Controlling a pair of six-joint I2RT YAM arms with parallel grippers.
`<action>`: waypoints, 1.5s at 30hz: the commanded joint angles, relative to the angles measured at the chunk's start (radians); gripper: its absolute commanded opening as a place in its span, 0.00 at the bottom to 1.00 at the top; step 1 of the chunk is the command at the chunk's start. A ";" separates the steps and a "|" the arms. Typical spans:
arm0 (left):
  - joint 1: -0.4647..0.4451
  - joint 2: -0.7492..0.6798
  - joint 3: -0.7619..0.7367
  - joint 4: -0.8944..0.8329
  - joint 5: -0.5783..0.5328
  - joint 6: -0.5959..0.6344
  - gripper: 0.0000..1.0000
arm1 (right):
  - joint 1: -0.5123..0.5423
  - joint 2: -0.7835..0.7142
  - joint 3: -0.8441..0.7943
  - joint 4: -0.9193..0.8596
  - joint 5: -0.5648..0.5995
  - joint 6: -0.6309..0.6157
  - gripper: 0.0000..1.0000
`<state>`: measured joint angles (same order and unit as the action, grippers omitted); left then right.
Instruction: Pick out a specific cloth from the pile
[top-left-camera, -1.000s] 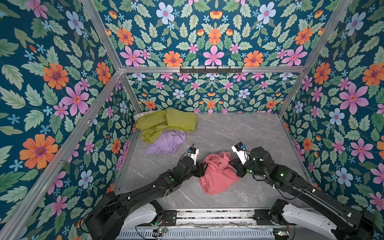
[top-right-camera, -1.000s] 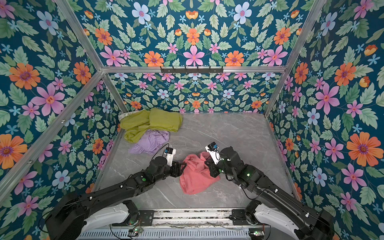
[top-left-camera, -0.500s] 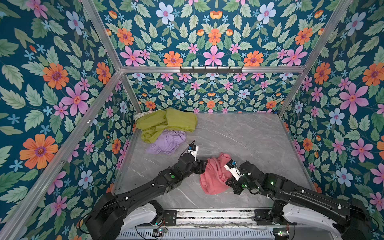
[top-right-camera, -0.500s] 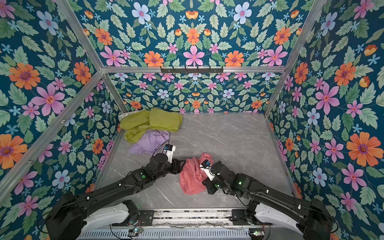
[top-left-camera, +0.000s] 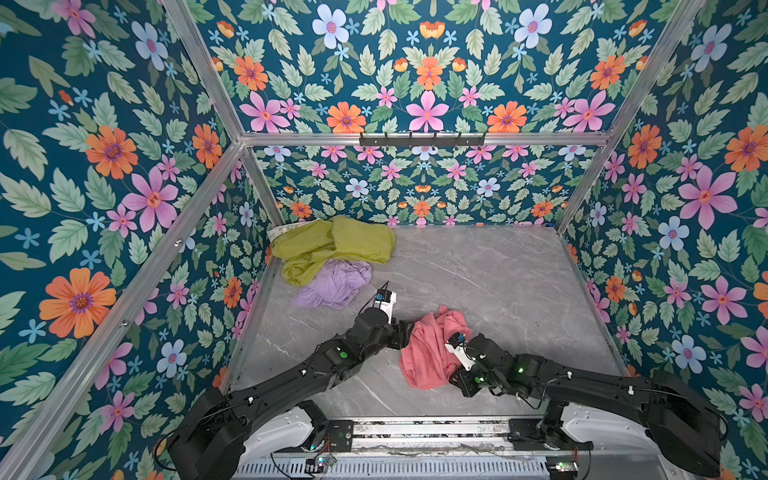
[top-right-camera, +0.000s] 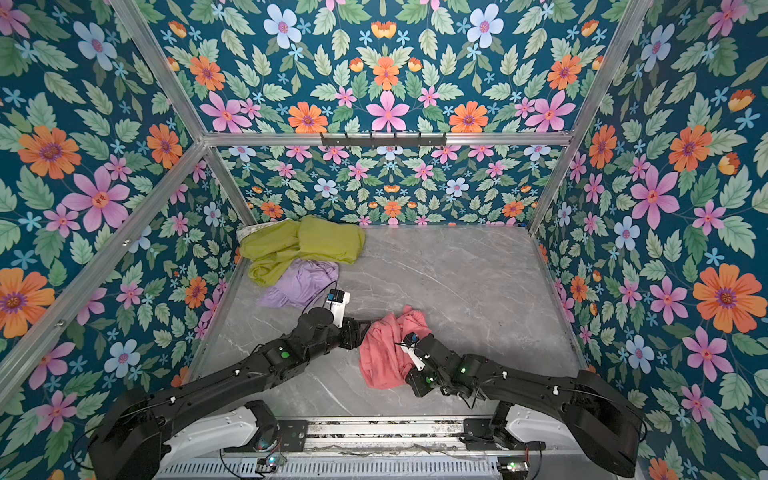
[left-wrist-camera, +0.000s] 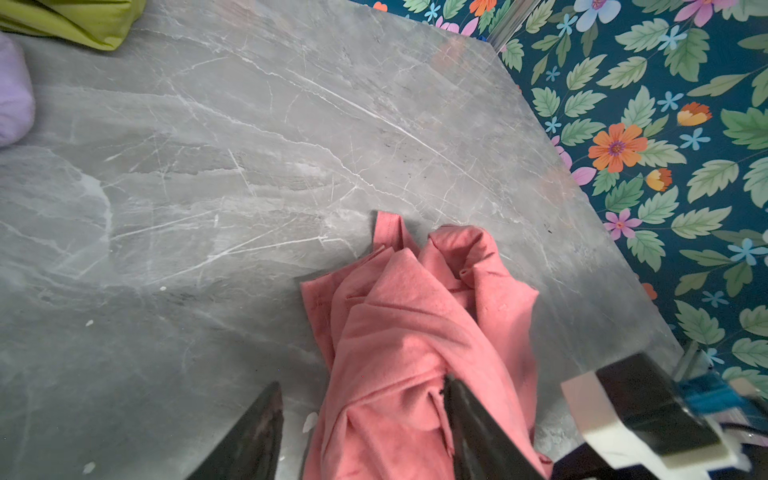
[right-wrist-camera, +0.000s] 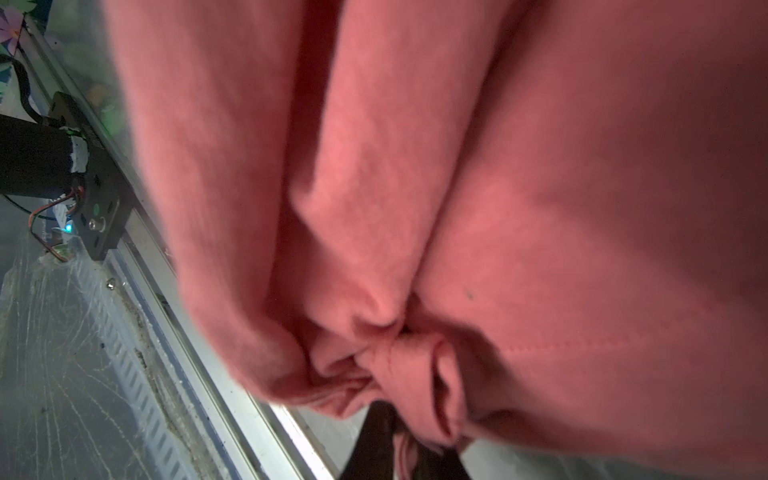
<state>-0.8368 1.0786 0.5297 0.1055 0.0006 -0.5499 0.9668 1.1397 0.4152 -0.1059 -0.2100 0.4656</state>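
Observation:
The salmon-pink cloth (top-left-camera: 430, 353) (top-right-camera: 384, 353) lies bunched on the grey marble table near the front middle, apart from the pile. My left gripper (top-left-camera: 405, 332) (left-wrist-camera: 362, 381) is open at the cloth's left edge; one finger (left-wrist-camera: 473, 424) hovers above the fabric, the other (left-wrist-camera: 257, 428) stands over bare table. My right gripper (top-left-camera: 456, 376) (top-right-camera: 415, 380) sits low at the cloth's front right edge. In the right wrist view the cloth (right-wrist-camera: 498, 187) fills the picture and a fold of it sits between that gripper's (right-wrist-camera: 405, 434) narrow dark jaws.
The pile lies in the far left corner: an olive-green cloth (top-left-camera: 332, 245), a lavender cloth (top-left-camera: 334, 284) in front of it and a bit of white fabric (top-left-camera: 277, 230). Flowered walls enclose the table (top-left-camera: 498, 270). A metal rail (top-left-camera: 415, 430) runs along the front edge.
My right gripper has come toward the front edge, dragging the cloth's right side with it, so the cloth is more bunched. The left arm has hardly moved.

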 joint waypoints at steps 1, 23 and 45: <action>0.001 -0.007 0.000 0.030 -0.001 0.005 0.64 | 0.001 -0.004 -0.005 0.025 -0.010 0.021 0.21; 0.001 -0.103 -0.023 0.021 -0.146 0.060 0.64 | -0.050 -0.480 0.167 -0.516 0.326 0.060 0.69; 0.489 0.064 -0.277 0.616 -0.588 0.600 0.65 | -0.707 -0.201 -0.243 0.852 0.691 -0.572 0.86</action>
<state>-0.4061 1.1034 0.2558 0.4904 -0.6598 -0.0532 0.2760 0.8658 0.2157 0.2504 0.3725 0.0105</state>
